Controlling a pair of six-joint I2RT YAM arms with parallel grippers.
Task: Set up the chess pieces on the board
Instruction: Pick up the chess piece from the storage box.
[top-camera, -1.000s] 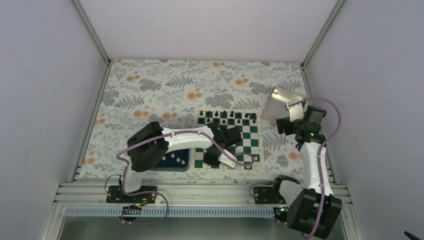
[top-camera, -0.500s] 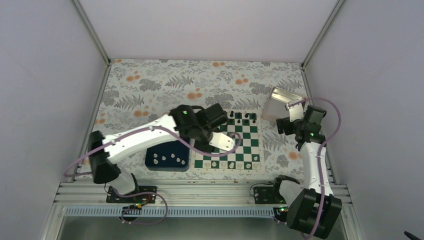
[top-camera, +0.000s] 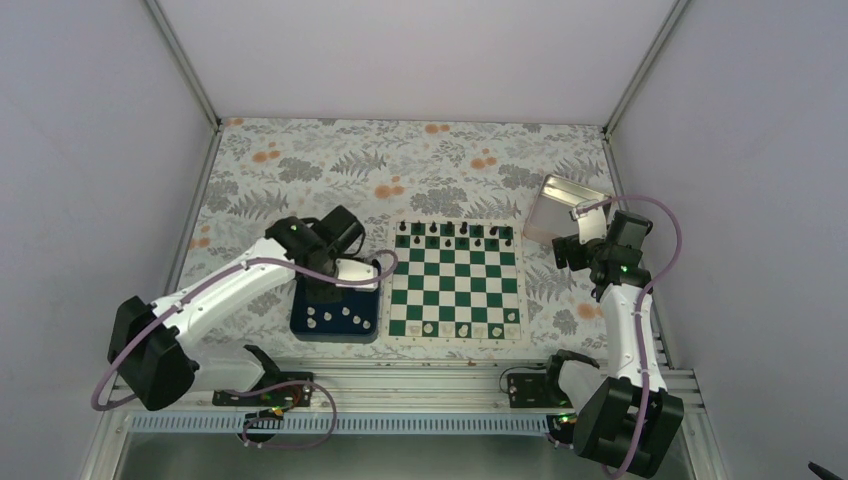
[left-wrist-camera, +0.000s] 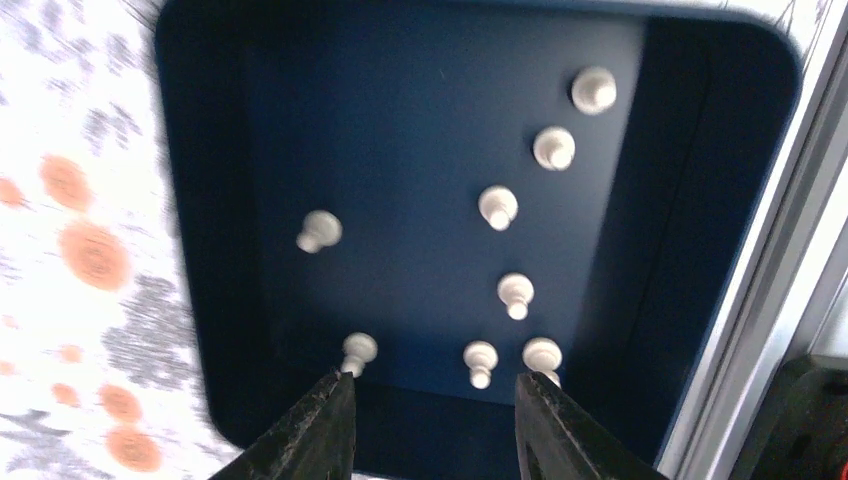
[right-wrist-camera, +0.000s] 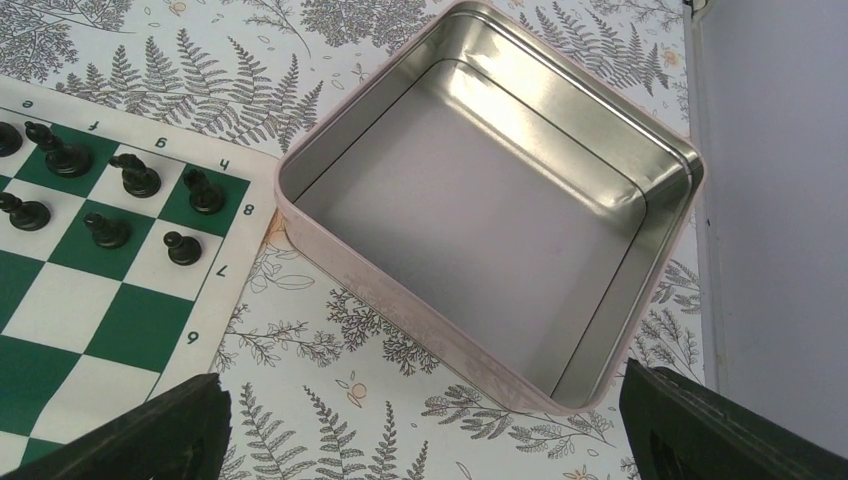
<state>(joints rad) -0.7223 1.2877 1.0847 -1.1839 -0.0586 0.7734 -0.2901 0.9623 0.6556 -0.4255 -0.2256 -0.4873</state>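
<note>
Several white chess pieces lie scattered in the dark navy tray. My left gripper hangs open above the tray's far side, with nothing between its fingers; two pieces lie close to its fingertips. From above, the left gripper is over the tray, left of the board. A few white pieces stand on the board's near row. My right gripper is wide open and empty beside the board's far right corner.
Black pieces fill the board's far rows. An empty silver tin lies on the fern-patterned cloth right of the board, just ahead of the right gripper. The metal rail of the table's near edge runs close in front of the tray.
My left arm has swung from the board's near rows leftward to over the navy tray, and its jaws have opened. The right arm has not moved.
</note>
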